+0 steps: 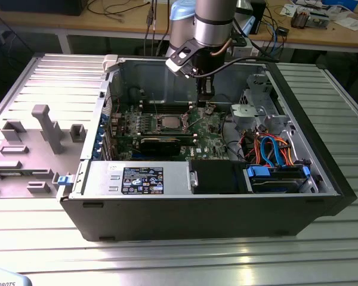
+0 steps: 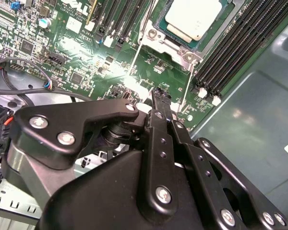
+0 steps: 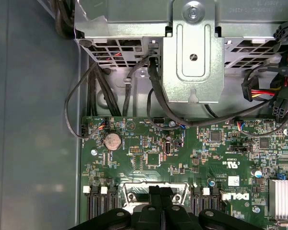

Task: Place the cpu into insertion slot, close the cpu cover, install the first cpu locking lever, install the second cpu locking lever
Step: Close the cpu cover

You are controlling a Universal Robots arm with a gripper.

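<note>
First, the exterior view. An open computer case (image 1: 197,211) lies on its side on a ribbed metal desk (image 1: 167,256). The robot arm (image 1: 215,18) comes down from the far side, and its pincer (image 1: 206,101) hangs inside the case over the far part of the green motherboard (image 1: 212,146). The cpu (image 1: 169,123) sits on the board just toward the exterior view's left of the pincer, apart from it. A silver power supply (image 1: 137,179) runs along the near wall. A grey fixture (image 1: 45,128) stands on the desk outside the case, at the exterior view's left.

Next, the second wrist view. The pincer (image 2: 161,96) has its black fingers pressed together, with nothing visible between them. Beyond the tips the cpu (image 2: 193,17) lies seated in the insertion slot (image 2: 152,34), its silver top showing through the cpu cover (image 2: 170,42), which seems to lie flat around it. Two thin locking levers (image 2: 133,62) run out from the slot toward the pincer. Black memory slots (image 2: 235,43) flank the socket.

Last, the first wrist view. The pincer (image 3: 161,191) points at the slot's metal rim. Farther along the board are a coin cell battery (image 3: 112,141) and a metal drive cage (image 3: 192,62).
</note>
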